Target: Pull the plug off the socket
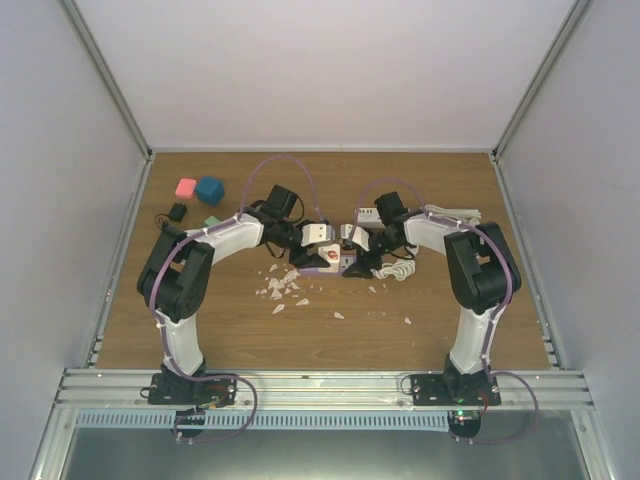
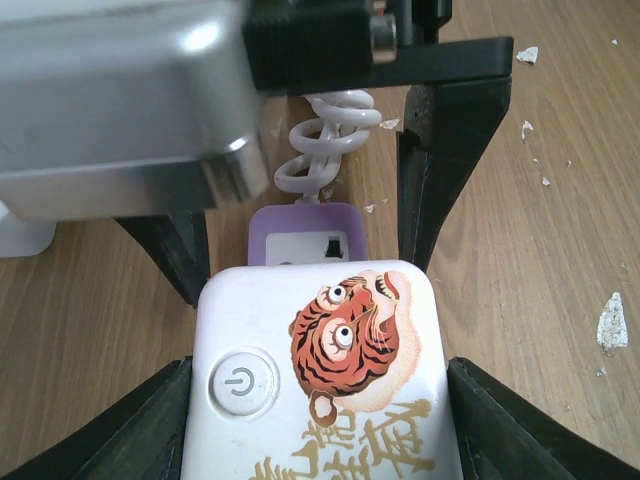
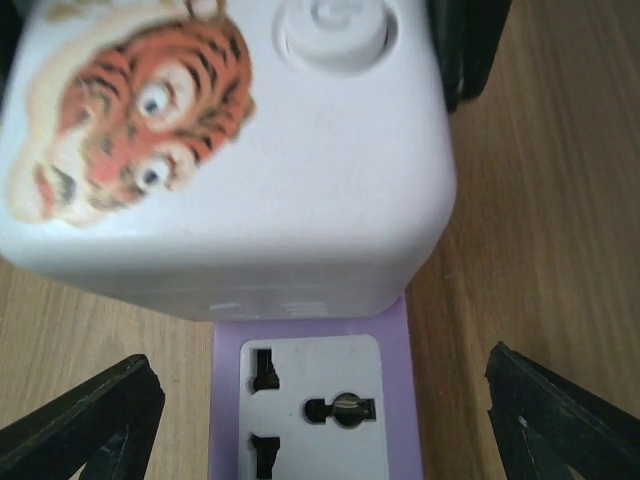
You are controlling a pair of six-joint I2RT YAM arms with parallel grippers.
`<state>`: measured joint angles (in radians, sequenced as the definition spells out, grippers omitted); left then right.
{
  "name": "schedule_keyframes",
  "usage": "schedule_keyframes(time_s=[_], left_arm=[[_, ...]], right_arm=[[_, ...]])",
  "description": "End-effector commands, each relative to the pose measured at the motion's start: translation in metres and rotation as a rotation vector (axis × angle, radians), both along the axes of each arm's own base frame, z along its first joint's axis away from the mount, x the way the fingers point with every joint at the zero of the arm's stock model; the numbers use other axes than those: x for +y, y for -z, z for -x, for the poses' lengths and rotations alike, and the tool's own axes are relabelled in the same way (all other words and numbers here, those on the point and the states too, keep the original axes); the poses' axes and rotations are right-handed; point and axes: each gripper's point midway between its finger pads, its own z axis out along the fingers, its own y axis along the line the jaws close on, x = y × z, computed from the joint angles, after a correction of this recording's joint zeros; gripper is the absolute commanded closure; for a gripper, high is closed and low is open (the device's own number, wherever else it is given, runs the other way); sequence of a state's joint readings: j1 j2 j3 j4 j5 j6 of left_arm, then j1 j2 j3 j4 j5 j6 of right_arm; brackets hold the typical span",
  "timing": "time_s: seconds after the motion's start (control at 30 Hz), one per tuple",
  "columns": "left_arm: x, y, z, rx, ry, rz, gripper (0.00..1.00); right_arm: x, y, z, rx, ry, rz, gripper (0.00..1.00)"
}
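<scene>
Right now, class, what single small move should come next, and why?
Probably close the right claw onto the purple socket: it straddles the socket wide open, not touching it, while the left claw looks clamped on the white tiger plug. Bracing the socket should let the plug pull free.

My wooden table (image 1: 450, 300) carries 2 cubes at its far left, a pink cube (image 1: 185, 187) and a blue cube (image 1: 210, 190), just beside each other. Near them lie a small black object (image 1: 177, 211) with a thin cable and a green block (image 1: 211, 222). White flakes (image 1: 280, 287) are scattered across the middle. A purple socket strip (image 3: 312, 370) lies flat at the centre, with a white coiled cord (image 1: 398, 270) just to its right. A white power strip (image 1: 452, 213) lies farther back on the right.
</scene>
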<state>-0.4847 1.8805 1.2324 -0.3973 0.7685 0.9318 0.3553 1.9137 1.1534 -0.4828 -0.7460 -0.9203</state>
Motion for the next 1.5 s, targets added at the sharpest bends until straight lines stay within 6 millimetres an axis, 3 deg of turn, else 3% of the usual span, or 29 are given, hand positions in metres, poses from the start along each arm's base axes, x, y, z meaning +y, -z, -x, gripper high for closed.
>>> schedule_keyframes(time_s=[0.0,0.17,0.47,0.7,0.9,1.07,1.2,1.4,1.47], left_arm=[[-0.004,-0.002,0.012,-0.006,0.029,0.021,0.40],[-0.006,-0.002,0.014,0.017,0.021,0.026,0.43],[-0.008,0.005,0.017,0.036,0.022,0.015,0.37],[-0.004,0.005,0.014,-0.003,0.014,-0.002,0.46],[-0.007,-0.014,0.017,-0.025,0.029,0.046,0.57],[-0.010,-0.034,0.020,-0.017,0.052,0.110,0.60],[-0.009,-0.031,0.019,-0.020,0.054,0.105,0.62],[0.005,-0.009,0.018,-0.026,0.042,0.055,0.64],[0.011,-0.005,0.018,-0.022,0.037,0.045,0.64]], right_arm=[[0.001,0.015,0.007,-0.003,-0.027,0.021,0.12],[0.001,0.022,0.009,-0.026,-0.032,0.042,0.20],[0.002,0.029,0.001,-0.034,-0.017,0.072,0.37],[0.002,0.028,0.003,-0.027,-0.014,0.071,0.47],[-0.002,0.033,0.004,-0.026,-0.011,0.095,0.55],[-0.003,0.038,0.005,-0.017,-0.011,0.104,0.63],[-0.005,0.039,0.005,-0.004,-0.012,0.117,0.60],[-0.007,0.035,0.008,0.011,-0.005,0.089,0.54],[-0.006,0.033,0.006,0.014,0.004,0.076,0.43]])
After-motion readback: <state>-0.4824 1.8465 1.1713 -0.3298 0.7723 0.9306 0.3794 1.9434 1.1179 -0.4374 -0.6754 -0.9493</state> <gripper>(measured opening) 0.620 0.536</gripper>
